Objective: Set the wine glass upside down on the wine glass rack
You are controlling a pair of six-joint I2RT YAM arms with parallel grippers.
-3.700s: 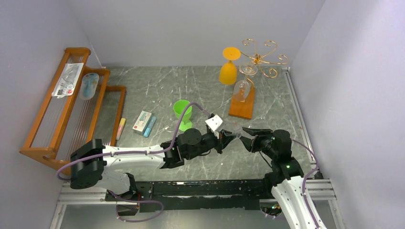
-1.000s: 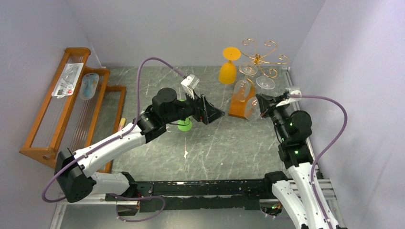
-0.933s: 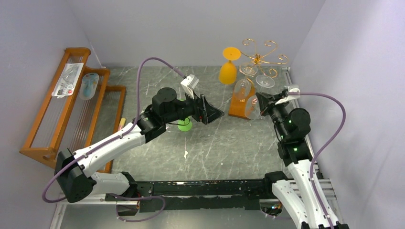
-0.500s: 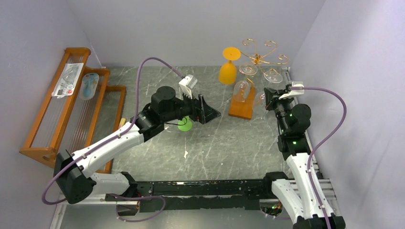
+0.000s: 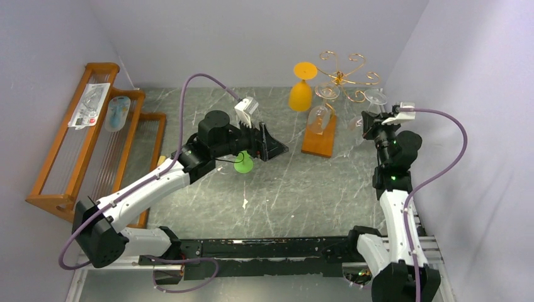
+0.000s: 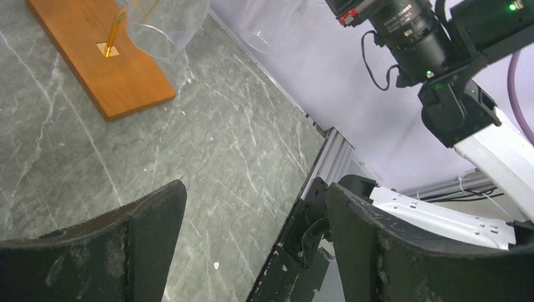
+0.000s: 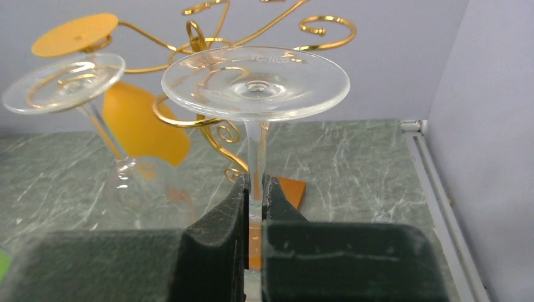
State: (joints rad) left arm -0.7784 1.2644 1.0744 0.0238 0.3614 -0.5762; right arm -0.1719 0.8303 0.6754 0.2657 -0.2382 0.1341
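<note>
While the counter carries the wine glass rack at its 1 o'clock corner in the top view, the left end effector hovers near the counter's centre, jaws wide and empty. Two rack arms already hold an orange glass and a clear glass, both inverted. The right end effector is closed narrowly on the stem of the wine glass, which it holds foot uppermost at 4 o'clock of the rack's crown. Contact with the wire cannot be confirmed.

The step in hand is judged to be the final approach. The next move calls for aligning the stem with a free scroll arm, sliding it in until the foot seats above the wire, and then releasing. Keep clear of the hung clear glass.
</note>
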